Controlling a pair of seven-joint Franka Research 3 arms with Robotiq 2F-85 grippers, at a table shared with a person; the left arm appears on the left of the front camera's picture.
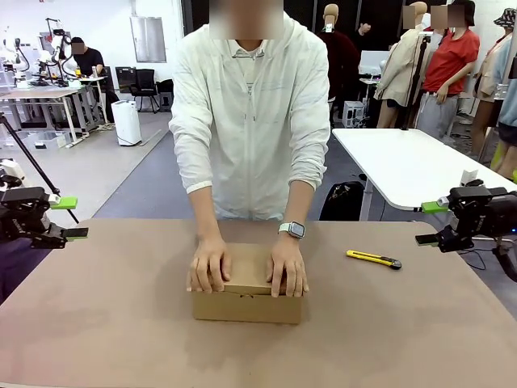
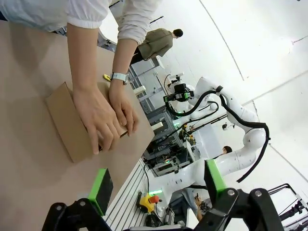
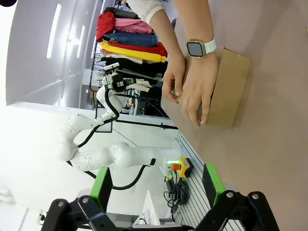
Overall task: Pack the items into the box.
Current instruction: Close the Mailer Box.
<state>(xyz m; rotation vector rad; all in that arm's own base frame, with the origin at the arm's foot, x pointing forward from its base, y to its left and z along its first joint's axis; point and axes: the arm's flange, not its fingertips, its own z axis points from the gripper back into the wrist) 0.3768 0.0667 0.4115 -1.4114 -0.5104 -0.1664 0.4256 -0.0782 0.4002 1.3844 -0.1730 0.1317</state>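
Brown laminate covers the bench (image 1: pixel 420 323), across which a person in a white jacket is seen leaning from the far side. Near the middle of the bench the box (image 1: pixel 246 305) is set, its flap lid closed and pressed down by both of the person's hands: one hand (image 1: pixel 208 265) is laid on the lid toward the robot's left, the other hand (image 1: pixel 287 269), with a white-strapped watch (image 1: pixel 292 229) at its wrist, toward the robot's right. The pouch and stapler cannot be seen with the lid shut. The left claw (image 1: pixel 71 218) is held above the bench's left edge, well apart from the box, its green-padded fingers spread and nothing gripped between them. The right claw (image 1: pixel 432 223) is held likewise at the right edge, released and empty. A yellow and black utility knife (image 1: pixel 374 259) is left lying on the bench between the box and the right claw, touching neither.
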